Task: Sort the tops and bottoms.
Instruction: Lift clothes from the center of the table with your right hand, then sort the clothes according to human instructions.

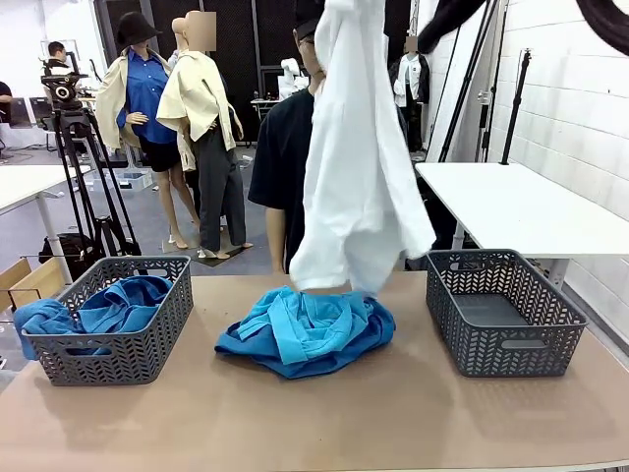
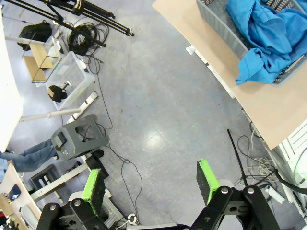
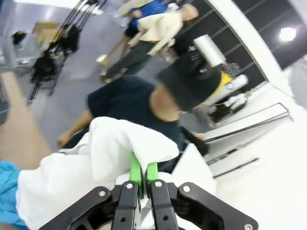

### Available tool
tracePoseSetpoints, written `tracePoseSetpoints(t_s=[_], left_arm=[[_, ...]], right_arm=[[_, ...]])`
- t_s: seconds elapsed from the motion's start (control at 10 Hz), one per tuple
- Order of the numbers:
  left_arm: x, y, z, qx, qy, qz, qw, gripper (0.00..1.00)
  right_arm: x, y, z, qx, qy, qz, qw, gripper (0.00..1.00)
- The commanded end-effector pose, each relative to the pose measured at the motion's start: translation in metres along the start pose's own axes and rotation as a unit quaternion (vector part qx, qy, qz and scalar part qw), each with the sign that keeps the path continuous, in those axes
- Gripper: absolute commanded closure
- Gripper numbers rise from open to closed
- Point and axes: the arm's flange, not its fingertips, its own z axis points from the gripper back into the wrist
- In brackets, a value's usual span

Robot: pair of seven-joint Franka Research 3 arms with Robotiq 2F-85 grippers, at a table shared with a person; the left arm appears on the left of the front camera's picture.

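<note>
My right pincer (image 3: 142,167) is clamped on a fold of the white long-sleeved top (image 1: 359,167), the green pads pressed together on the cloth. The top hangs straight down from it, long axis vertical. Its hem comes down to the turquoise garment (image 1: 310,329) heaped in the middle of the bench (image 1: 314,423) (touching or not, I cannot tell). Right of that heap stands the empty grey basket (image 1: 501,315); left of it is the basket (image 1: 162,329) with blue tops (image 1: 123,303). I judge my right arm nearer the empty one. My left pincer (image 2: 151,184) is spread apart, holding nothing, off the bench left of the heap.
</note>
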Motion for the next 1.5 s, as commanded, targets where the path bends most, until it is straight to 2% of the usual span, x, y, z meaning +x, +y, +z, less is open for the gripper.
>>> tracePoseSetpoints(t_s=[0.0,0.2,0.4,0.9,1.0,1.4], left_arm=[[-0.002,0.0,0.001,0.003,0.004,-0.002,1.0,0.0],[-0.002,0.0,0.001,0.003,0.004,-0.002,1.0,0.0],[-0.002,0.0,0.001,0.003,0.004,-0.002,1.0,0.0],[-0.002,0.0,0.001,0.003,0.004,-0.002,1.0,0.0],[-0.002,0.0,0.001,0.003,0.004,-0.002,1.0,0.0],[-0.002,0.0,0.001,0.003,0.004,-0.002,1.0,0.0]], right_arm=[[0.051,-0.012,0.002,-0.07,0.008,0.012,0.997,1.0],[0.092,-0.027,0.032,-0.132,0.015,0.024,0.991,1.0],[0.107,-0.035,0.048,-0.157,0.016,0.025,0.987,1.0],[0.116,-0.05,0.049,-0.156,-0.011,0.007,0.988,1.0],[0.086,-0.036,0.046,-0.149,0.011,0.02,0.989,1.0],[0.086,-0.036,0.046,-0.149,0.011,0.02,0.989,1.0]])
